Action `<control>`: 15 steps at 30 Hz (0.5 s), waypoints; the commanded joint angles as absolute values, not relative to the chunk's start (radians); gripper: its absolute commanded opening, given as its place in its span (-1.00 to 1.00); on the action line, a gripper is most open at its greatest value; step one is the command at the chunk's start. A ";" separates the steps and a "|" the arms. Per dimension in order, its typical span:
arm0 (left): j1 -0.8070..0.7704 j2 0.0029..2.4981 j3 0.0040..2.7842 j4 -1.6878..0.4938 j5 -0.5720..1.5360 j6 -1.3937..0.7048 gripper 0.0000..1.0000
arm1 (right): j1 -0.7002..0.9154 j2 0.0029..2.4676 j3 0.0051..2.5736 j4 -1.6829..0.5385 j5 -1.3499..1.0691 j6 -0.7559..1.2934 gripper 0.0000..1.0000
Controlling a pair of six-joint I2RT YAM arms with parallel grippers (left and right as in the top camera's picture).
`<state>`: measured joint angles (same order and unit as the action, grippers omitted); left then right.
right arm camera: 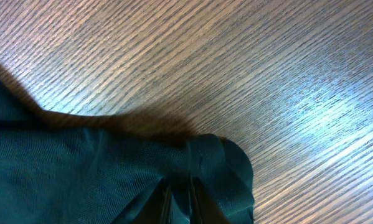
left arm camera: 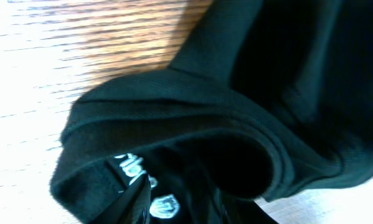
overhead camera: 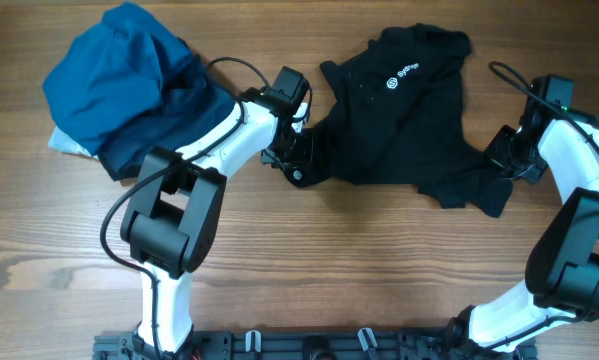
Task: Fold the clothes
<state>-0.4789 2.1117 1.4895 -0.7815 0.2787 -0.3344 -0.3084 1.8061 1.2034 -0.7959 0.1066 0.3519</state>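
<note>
- Now the black shirt (overhead camera: 404,120) lies rumpled on the wooden table (overhead camera: 339,260), logo facing up.
- Right gripper (right arm camera: 178,190) pinches the shirt's right edge, its fingers together on the fabric.
- Left gripper (overhead camera: 297,165) sits at the shirt's left hem; its fingers are apart.

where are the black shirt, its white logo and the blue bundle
black shirt (overhead camera: 394,130): overhead view, middle of body
white logo (overhead camera: 391,83): overhead view, round mark
blue bundle (overhead camera: 119,75): overhead view, bright-blue top

The wooden table (overhead camera: 379,270) bears a black shirt (overhead camera: 399,130) and blue bundle (overhead camera: 119,85).
</note>
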 commanded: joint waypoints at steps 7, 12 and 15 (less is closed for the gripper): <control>-0.524 2.109 1.491 -0.784 0.353 -0.149 -0.33 | -0.308 1.801 1.225 -0.784 0.131 0.366 -0.78; -0.569 2.109 1.491 -0.719 0.228 -0.075 -0.29 | -0.308 1.801 1.225 -0.786 0.126 0.366 -0.78; -0.582 2.110 1.491 -0.683 0.200 -0.064 -0.32 | -0.308 1.801 1.225 -0.787 0.084 0.366 -0.78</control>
